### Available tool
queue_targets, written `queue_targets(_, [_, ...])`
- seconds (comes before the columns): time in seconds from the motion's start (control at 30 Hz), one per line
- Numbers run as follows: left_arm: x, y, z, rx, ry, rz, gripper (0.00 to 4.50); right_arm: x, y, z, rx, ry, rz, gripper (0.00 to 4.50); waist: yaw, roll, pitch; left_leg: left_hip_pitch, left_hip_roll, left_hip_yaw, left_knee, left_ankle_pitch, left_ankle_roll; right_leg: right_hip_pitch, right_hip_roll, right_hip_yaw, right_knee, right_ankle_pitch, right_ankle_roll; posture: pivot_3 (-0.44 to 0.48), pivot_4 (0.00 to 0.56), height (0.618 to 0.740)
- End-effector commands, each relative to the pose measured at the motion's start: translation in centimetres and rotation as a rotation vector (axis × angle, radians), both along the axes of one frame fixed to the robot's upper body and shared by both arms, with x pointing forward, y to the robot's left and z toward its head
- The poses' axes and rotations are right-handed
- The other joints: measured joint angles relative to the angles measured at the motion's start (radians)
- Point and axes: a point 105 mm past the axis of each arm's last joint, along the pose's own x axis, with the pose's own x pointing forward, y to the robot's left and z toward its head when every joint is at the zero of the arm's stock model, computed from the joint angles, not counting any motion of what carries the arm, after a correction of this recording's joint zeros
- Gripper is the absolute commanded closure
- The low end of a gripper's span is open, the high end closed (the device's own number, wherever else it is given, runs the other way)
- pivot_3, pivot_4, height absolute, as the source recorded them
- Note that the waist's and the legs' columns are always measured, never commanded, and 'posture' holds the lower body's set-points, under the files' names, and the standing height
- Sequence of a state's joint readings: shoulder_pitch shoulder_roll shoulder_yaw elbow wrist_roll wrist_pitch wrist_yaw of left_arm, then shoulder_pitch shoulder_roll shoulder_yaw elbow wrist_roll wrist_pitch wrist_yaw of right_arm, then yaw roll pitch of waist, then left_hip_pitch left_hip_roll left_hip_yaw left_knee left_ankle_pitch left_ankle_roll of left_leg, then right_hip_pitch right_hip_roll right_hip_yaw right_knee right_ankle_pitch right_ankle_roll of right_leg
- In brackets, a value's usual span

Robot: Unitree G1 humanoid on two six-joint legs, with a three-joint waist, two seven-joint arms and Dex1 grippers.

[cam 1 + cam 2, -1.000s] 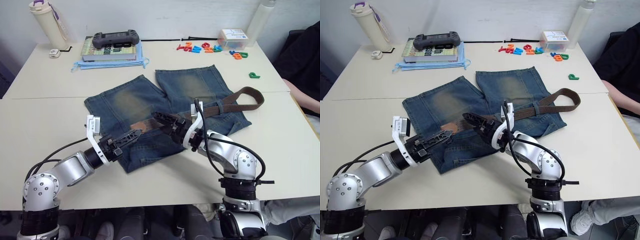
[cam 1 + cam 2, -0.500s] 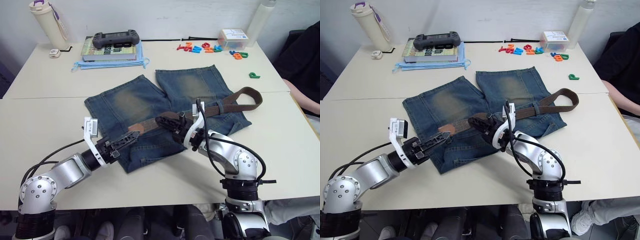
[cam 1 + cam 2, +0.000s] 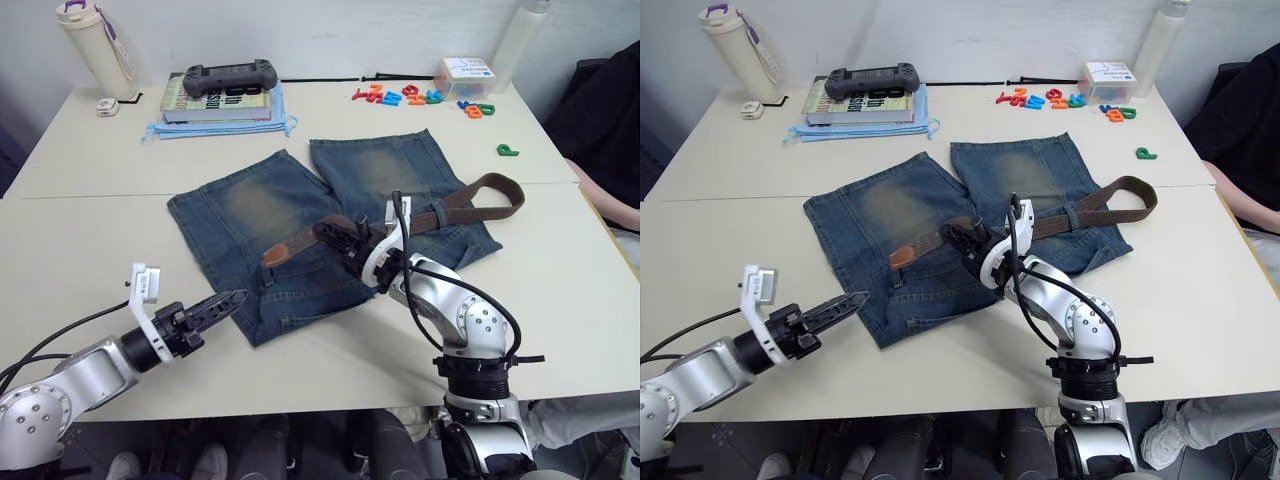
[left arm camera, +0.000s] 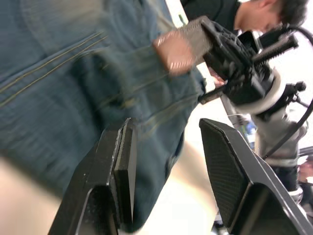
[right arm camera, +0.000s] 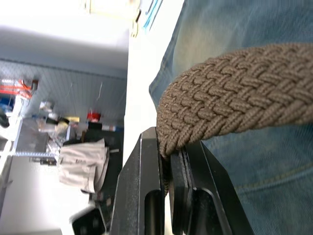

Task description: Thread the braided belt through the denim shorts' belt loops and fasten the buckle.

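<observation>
The denim shorts lie flat mid-table, waistband toward me. The braided belt crosses them from a loop at the right to its tan tip. My right gripper is shut on the belt a little behind that tip; in the right wrist view the brown braid sits pinched between the fingers. Near the waistband's left corner my left gripper is open and holds nothing, its fingers apart over the denim. I cannot make out the buckle.
At the back left stand a bottle and a stack of books with a game controller. Coloured letters and a white box lie at the back right. A person sits at the right edge.
My left gripper let go of the tan tip, opened and drew back toward me and to the left. My right gripper closed on the belt and now holds it.
</observation>
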State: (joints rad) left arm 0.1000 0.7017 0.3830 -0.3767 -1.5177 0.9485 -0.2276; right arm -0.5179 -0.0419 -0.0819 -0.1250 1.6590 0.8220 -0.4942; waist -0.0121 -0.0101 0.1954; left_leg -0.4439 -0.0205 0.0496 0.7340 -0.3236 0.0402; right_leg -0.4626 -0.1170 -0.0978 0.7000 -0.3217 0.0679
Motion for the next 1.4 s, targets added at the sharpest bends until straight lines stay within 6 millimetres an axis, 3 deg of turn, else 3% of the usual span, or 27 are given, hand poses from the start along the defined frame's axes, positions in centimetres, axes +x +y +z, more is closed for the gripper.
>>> queue_targets(0.03, [-1.3,1.5,0.3,0.030,-0.053,0.015,2.20,0.1,0.3,0.8,-0.044,-0.069,-0.040,4.50,0.001,0.000,0.000,0.000,0.000,0.000,0.000,0.000,0.000,0.000,0.000,0.000,0.000,0.000,0.000,0.000,0.150,0.667])
queue_targets(0.43, [-2.2,3.5,-0.8,0.039,-0.074,0.031,2.20,0.6,0.1,0.0,-0.084,-0.088,-0.089,4.50,-0.001,0.001,0.000,0.000,0.000,0.000,0.000,-0.003,0.003,0.000,0.000,0.000,-0.001,0.000,0.000,0.000,0.150,0.667])
queue_targets(0.57, [-1.6,4.0,-0.4,0.178,-0.204,0.021,2.20,0.4,0.2,-0.3,-0.097,-0.086,-0.082,4.50,-0.001,0.001,0.000,0.000,0.000,0.000,0.000,-0.003,0.003,0.000,0.000,0.000,-0.001,0.000,0.000,0.000,0.150,0.667])
queue_targets(0.7, [-1.5,3.1,0.2,0.424,-0.421,-0.070,2.20,-0.1,0.9,-0.6,-0.105,-0.079,-0.057,4.50,-0.001,0.001,0.000,0.000,0.000,0.000,0.000,-0.004,0.006,0.000,0.000,0.000,-0.001,0.000,-0.001,0.000,0.150,0.667])
queue_targets(0.83, [-1.3,2.3,1.1,0.516,-0.539,-0.103,2.20,-0.4,1.7,-0.9,-0.107,-0.068,-0.036,4.50,-0.002,0.001,0.001,-0.001,0.000,0.000,-0.001,-0.006,0.006,-0.001,-0.001,0.000,-0.002,0.000,-0.001,0.000,0.150,0.667])
queue_targets(1.4, [-0.3,2.0,2.3,0.553,-0.554,-0.092,2.20,-0.5,5.6,-1.9,-0.137,-0.059,0.057,4.50,-0.016,0.001,0.001,0.000,0.000,0.001,-0.001,-0.002,0.001,-0.001,0.000,0.000,-0.001,0.000,0.000,0.000,0.150,0.667])
